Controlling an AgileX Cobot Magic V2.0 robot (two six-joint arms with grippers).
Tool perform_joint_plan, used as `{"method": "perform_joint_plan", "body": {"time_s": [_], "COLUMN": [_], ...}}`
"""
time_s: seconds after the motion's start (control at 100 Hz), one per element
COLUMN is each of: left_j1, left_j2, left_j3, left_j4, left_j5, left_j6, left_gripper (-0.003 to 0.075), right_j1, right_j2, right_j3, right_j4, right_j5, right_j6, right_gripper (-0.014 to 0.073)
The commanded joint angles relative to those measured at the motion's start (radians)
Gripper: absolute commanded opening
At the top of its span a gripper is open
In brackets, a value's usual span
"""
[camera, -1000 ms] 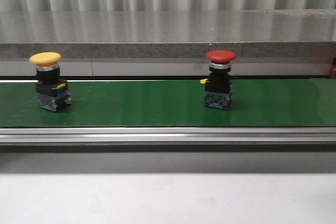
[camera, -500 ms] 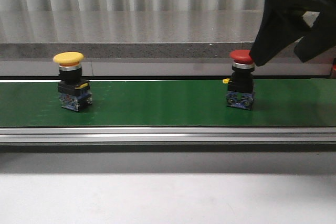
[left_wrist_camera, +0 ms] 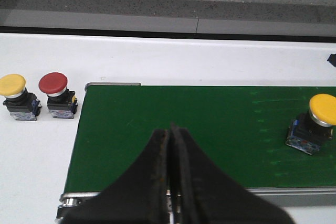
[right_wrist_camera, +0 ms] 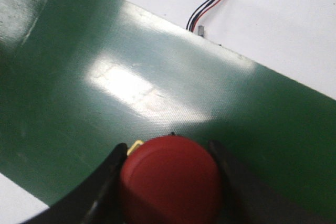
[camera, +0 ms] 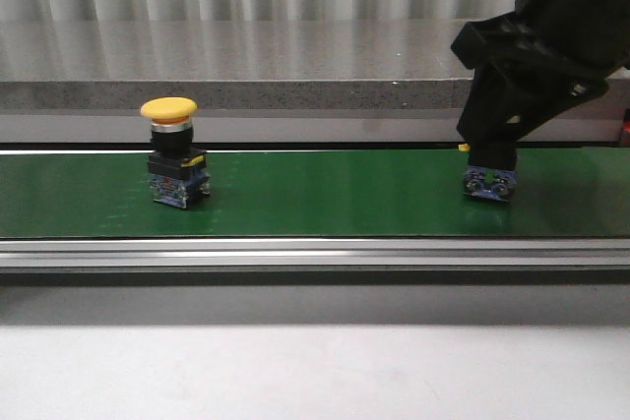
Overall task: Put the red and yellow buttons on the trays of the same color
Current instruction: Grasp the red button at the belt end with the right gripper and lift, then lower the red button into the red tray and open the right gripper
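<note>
Two pushbuttons on green conveyor belt (camera: 325,194): yellow pushbutton (camera: 174,151) left, red pushbutton (camera: 490,182) under right gripper (camera: 492,150). Left gripper (left_wrist_camera: 172,145) pressed together, idle. Right wrist: fingers (right_wrist_camera: 107,174) straddling red cap for pickup, contact unclear.

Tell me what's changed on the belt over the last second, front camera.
Both buttons rode the green belt toward the robot's right: the yellow button from the far left edge, the red button from right of centre. The right gripper came down from the upper right and now straddles the red cap, hiding it in the front view. Belt frame and grey ledge behind are unchanged.
</note>
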Motion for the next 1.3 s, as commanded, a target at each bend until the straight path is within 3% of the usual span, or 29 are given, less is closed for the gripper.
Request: {"method": "perform_joint_plan", "body": {"time_s": [0.0,0.06,0.25,0.5,0.69,0.91,1.29], "left_j1": [-0.008,-0.008,-0.008,-0.008,-0.008,-0.008,-0.008], "left_j2": [-0.002,-0.002,-0.002,-0.002,-0.002,-0.002,-0.002], "left_j3": [-0.025,-0.025,-0.025,-0.025,-0.025,-0.025,-0.025], "left_j4": [-0.006,-0.006,-0.006,-0.006,-0.006,-0.006,-0.006], "left_j5": [-0.075,-0.075,-0.075,-0.075,-0.075,-0.075,-0.073], "left_j6": [-0.002,-0.002,-0.002,-0.002,-0.002,-0.002,-0.002], "left_gripper": [-0.0020,-0.0020,-0.0020,-0.0020,-0.0020,-0.0020,-0.0020], "right_j1": [-0.004,-0.021,-0.155,-0.451,-0.598,-0.660,-0.660], "right_j2": [-0.037,-0.037,-0.037,0.017,0.149,0.299,0.431], "right_j3": [-0.056,-0.096,-0.253,-0.396,-0.487,-0.545,-0.564], "right_j4": [0.019,0.018,0.003,-0.004,-0.004,-0.004,-0.007], "right_j5": [0.007,0.064,0.172,0.097,0.035,-0.002,-0.149], "right_j6": [-0.015,-0.015,-0.015,-0.015,-0.015,-0.015,-0.015], "right_gripper": [0.0131,0.0095,0.0096,0.0096,0.0096,0.0096,0.0096]}}
